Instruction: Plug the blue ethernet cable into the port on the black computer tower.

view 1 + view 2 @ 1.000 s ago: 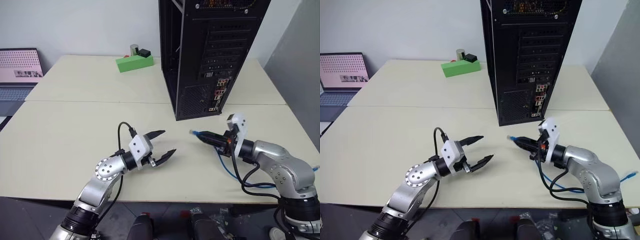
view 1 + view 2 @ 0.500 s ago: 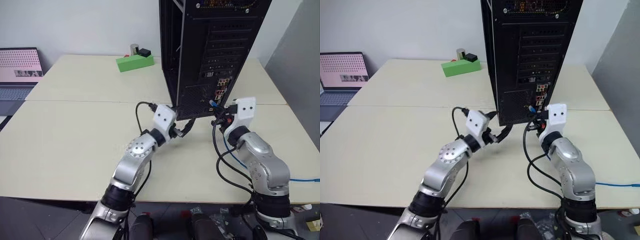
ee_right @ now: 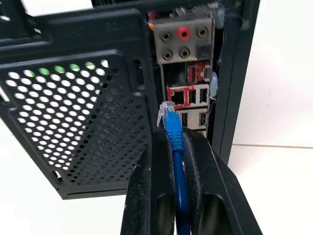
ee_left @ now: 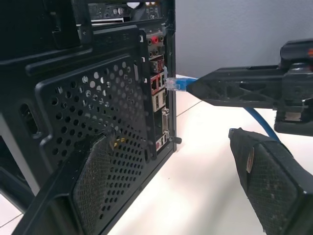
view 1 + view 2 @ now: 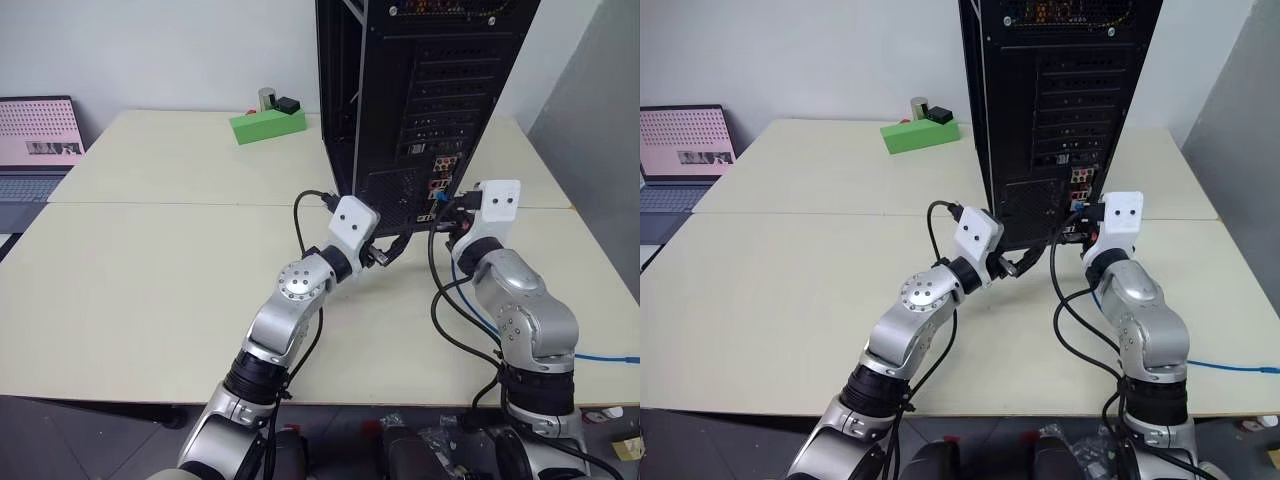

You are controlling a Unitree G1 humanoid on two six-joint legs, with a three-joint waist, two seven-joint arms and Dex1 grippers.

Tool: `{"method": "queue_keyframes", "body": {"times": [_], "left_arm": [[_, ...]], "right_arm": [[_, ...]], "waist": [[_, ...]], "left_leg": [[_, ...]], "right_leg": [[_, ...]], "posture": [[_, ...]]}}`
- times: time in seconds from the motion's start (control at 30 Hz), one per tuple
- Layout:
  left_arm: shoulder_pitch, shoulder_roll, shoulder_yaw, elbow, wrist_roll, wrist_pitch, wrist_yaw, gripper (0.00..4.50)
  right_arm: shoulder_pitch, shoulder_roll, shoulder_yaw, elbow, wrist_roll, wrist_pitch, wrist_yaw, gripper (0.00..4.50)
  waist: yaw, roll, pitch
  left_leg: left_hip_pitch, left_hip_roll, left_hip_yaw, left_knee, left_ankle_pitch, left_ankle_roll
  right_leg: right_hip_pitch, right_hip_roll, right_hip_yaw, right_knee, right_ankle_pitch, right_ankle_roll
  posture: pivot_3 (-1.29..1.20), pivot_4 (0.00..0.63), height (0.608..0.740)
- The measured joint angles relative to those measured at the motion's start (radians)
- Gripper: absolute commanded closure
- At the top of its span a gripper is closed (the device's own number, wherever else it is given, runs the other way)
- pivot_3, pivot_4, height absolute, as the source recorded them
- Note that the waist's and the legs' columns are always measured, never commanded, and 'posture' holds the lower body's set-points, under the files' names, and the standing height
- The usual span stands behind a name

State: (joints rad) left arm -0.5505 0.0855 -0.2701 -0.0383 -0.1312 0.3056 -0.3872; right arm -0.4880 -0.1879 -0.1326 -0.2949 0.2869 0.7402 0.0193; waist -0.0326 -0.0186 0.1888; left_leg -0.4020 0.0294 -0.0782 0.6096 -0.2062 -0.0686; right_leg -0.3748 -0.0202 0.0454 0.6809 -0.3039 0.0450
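The right gripper is squeezing the blue ethernet cable tight between its two fingers. The clear plug is sticking out past its fingertips, right at the ports on the back of the black computer tower. The left gripper is holding its fingers wide apart just beside the tower's mesh, gripping nothing.

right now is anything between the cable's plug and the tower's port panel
No. In the left wrist view the clear plug of the blue ethernet cable, held in the right gripper, sits just short of the black computer tower ports, nothing between.
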Motion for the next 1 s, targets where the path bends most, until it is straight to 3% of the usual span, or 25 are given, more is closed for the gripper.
{"method": "queue_keyframes", "body": {"times": [1.0], "left_arm": [[0.013,-0.001,0.000,-0.003,0.023,0.000,-0.018,0.53]], "right_arm": [[-0.082,-0.017,0.015,0.179,-0.078,-0.098,0.038,4.50]], "waist": [[-0.005,0.000,0.000]], "left_leg": [[0.000,0.000,0.000,0.000,0.000,0.000]], "right_leg": [[0.000,0.000,0.001,0.000,0.000,0.000]], "posture": [[0.00,0.150,0.740]]}}
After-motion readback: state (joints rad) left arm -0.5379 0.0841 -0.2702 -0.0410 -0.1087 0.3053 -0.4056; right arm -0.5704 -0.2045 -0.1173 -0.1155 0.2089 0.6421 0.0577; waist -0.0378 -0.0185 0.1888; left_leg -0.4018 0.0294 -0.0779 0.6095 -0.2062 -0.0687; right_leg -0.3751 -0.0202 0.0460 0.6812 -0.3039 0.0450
